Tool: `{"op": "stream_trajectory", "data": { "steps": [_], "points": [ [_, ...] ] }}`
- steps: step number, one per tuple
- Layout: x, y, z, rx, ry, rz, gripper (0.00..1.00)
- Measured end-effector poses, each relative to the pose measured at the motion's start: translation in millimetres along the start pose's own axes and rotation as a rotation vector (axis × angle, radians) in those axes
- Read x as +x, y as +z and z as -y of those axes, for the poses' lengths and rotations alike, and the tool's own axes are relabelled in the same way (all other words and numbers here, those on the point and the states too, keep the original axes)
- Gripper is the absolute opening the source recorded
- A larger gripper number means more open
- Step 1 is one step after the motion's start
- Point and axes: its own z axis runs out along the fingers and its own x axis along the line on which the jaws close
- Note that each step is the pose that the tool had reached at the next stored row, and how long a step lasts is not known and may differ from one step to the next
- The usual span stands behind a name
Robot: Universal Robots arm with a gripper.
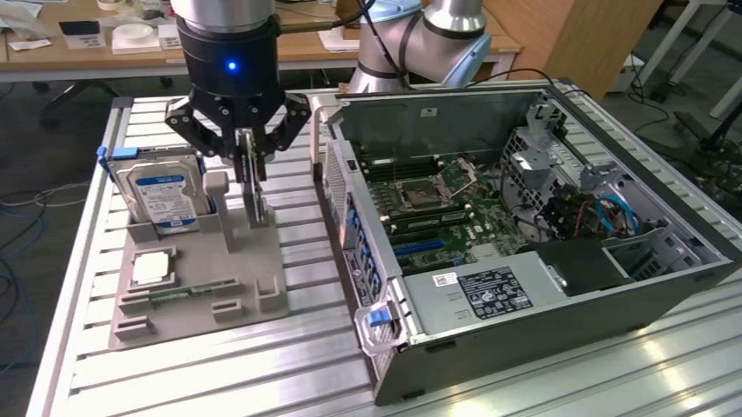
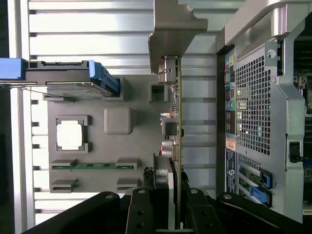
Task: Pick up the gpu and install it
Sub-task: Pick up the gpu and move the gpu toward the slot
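While above grey plastic tray holding silver blue-labelled hard drive, square processor and green memory stick, pinched thin, upright, dark grey-black gpu between narrowed jaws of black gripper.

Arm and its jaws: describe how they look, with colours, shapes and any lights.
The arm is silver-grey tubing with rounded joints. Its end is a black cylinder carrying a small blue light. The jaws are black linked bars with visible pivot bolts.

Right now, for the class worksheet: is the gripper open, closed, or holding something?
Gripper: closed on the upright gpu.
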Motion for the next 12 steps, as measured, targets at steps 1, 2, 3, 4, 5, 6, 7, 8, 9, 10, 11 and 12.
{"op": "stream_trajectory", "data": {
  "steps": [1,2,3,4,5,6,7,8,9,10,11,12],
  "points": [
    [0.0,-1.2,0.0,-0.0001,0.000,0.0000,0.28],
    [0.0,-2.6,0.0,0.0000,0.000,0.0000,0.28],
    [0.0,-4.1,-0.1,0.0000,0.000,0.0000,0.28],
    [0.0,-5.8,-0.2,0.0000,0.000,0.0000,0.28],
    [0.0,-7.6,-0.2,0.0000,0.000,0.0000,0.28],
    [0.0,-9.2,-0.3,0.0000,0.000,0.0000,0.28],
    [0.0,-10.8,-0.4,0.0000,0.000,0.0000,0.28],
    [0.0,-12.3,-0.4,0.0000,0.000,0.0000,0.28],
    [0.0,-14.0,-0.4,0.0000,0.000,0.0000,0.28],
    [0.0,-15.7,-0.4,0.0000,0.000,-0.0001,0.28],
    [0.0,-17.4,-0.4,-0.0001,0.000,0.0000,0.28],
    [0.0,-19.2,-0.4,-0.0001,0.000,0.0000,0.28]
  ]
}}
